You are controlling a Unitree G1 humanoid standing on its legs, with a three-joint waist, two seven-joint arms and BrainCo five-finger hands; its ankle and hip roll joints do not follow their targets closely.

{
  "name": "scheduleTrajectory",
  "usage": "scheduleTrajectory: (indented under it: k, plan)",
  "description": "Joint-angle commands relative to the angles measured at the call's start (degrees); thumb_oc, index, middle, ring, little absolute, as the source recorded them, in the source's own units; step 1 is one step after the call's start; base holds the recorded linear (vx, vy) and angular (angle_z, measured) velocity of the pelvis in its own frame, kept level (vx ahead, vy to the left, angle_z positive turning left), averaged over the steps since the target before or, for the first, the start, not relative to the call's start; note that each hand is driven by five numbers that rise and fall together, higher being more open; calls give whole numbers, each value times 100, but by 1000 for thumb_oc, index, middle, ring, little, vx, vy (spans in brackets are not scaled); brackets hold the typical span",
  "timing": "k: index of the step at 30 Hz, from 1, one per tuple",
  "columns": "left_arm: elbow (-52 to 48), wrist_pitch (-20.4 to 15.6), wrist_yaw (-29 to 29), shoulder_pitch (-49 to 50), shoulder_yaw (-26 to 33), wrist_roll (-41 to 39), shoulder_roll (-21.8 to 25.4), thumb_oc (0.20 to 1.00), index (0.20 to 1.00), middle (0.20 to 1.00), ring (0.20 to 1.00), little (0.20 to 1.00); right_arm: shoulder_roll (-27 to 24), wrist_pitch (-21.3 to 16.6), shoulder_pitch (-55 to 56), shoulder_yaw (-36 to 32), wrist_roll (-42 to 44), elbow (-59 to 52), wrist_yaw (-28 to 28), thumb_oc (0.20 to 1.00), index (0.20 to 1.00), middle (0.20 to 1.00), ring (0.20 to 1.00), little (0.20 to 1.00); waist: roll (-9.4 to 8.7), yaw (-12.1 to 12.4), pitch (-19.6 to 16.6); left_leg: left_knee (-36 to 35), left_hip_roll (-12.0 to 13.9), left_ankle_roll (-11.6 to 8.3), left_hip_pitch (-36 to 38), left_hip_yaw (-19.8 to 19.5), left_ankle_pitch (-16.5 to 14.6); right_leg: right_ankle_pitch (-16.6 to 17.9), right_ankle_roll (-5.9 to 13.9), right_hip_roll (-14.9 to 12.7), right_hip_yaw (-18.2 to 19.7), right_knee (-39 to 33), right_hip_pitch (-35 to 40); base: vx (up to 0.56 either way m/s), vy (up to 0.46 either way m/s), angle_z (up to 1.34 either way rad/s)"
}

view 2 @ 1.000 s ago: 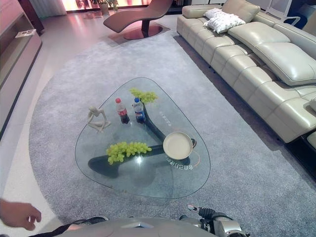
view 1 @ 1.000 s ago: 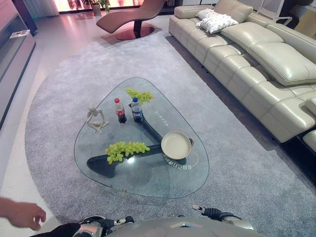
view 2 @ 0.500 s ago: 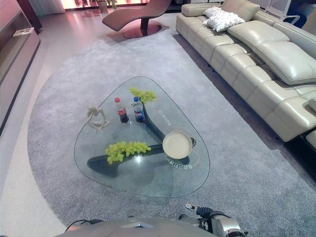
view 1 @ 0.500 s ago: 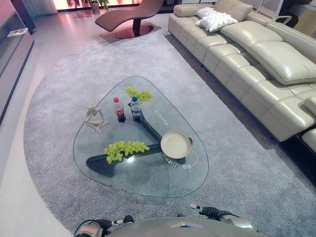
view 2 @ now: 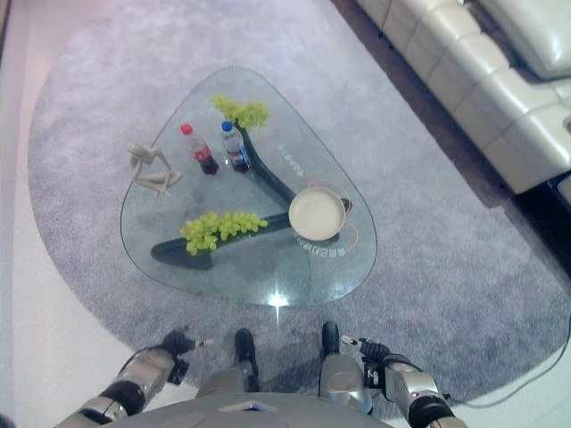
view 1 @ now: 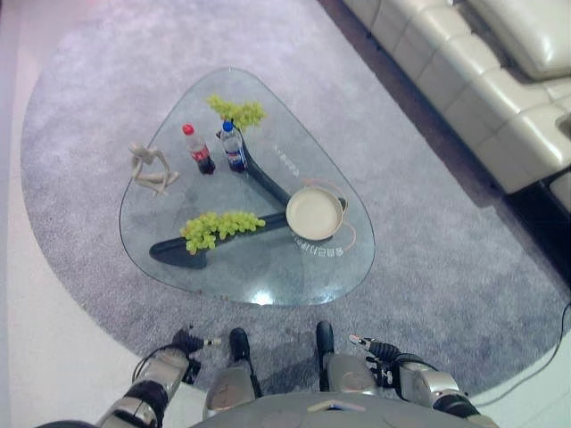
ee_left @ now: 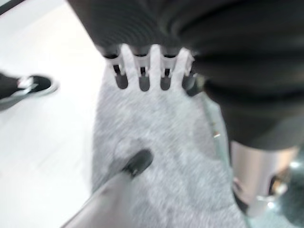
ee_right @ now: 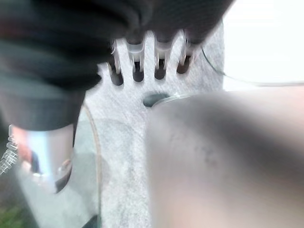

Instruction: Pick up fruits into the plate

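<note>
A glass table (view 1: 268,267) with rounded corners stands on a grey rug (view 1: 428,267). On it, a large bunch of green grapes (view 1: 219,227) lies toward the near left, and a second, smaller bunch of grapes (view 1: 236,111) lies at the far end, near 12 o'clock. The cream plate (view 1: 314,214) sits toward 3 o'clock, holding nothing, with the large bunch well apart from it at its 9 o'clock. 2 small bottles (view 1: 214,147) stand side by side just in front of the far bunch, and a pale figurine (view 1: 150,168) sits near the table's left edge.

The left hand (view 1: 186,343) hangs low at 7 o'clock and the right hand (view 1: 370,346) at 5 o'clock, both well short of the table and far from any fruit. In each wrist view the fingers (ee_left: 152,66) can be seen, and both hands are spread. A cream sofa (view 1: 482,80) is cut off at 2 o'clock.
</note>
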Motion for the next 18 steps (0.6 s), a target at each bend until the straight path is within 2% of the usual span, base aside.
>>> scheduleTrajectory:
  k: [1,2,4,9,15,16,18]
  plan:
    - [69,-435,622,-572,-217,474,125,1000,1000,1000,1000,1000,-45,-991,-215,189,221,542,353,1000,1000,1000,1000,1000,133,-62,427,143,-105,242,-176,-188,-311,-182,-240,303,68,779,-553,-63,49,-5]
    - [85,-462,687,-628,-234,521,126,1000,1000,1000,1000,1000,-47,-1075,-261,182,248,641,376,1000,1000,1000,1000,1000,143,-61,456,147,-105,239,-198,-189,-301,-181,-242,303,68,788,-575,-38,36,-3]
    - [336,-638,1135,-1173,-433,731,323,1000,1000,1000,1000,1000,-146,-1642,-636,108,456,1330,650,1000,1000,1000,1000,1000,228,-92,703,184,-108,206,-387,-170,-250,-183,-253,313,77,821,-753,-45,49,-4]
    - [699,-946,1669,-1922,-504,1001,826,1000,1000,1000,1000,1000,-305,-1845,-1013,177,686,1449,771,1000,1000,1000,1000,1000,243,-165,1081,465,-147,152,-834,-148,-242,-128,-276,300,73,942,-1179,-47,-8,-3]
    - [754,-771,2099,-2560,-583,1448,1263,1000,1000,1000,1000,1000,-340,-1932,-1148,222,1127,1282,734,1000,1000,1000,1000,1000,238,-232,1227,650,-203,139,-1371,-135,-209,-60,-280,328,99,1106,-1769,-40,-64,-2]
    - [782,-507,2330,-2795,-642,1609,1401,1000,1000,1000,1000,1000,-349,-1934,-1151,202,1269,1135,705,1000,1000,1000,1000,1000,235,-274,1227,731,-209,130,-1640,-135,-179,-54,-293,356,114,1218,-2065,-41,-53,-1]
    - [810,-290,2491,-3031,-654,1691,1528,1000,1000,1000,1000,1000,-348,-1927,-1132,195,1323,1024,665,1000,1000,1000,1000,1000,231,-310,1227,817,-228,123,-1877,-135,-171,-52,-303,365,128,1299,-2302,-50,-71,-3]
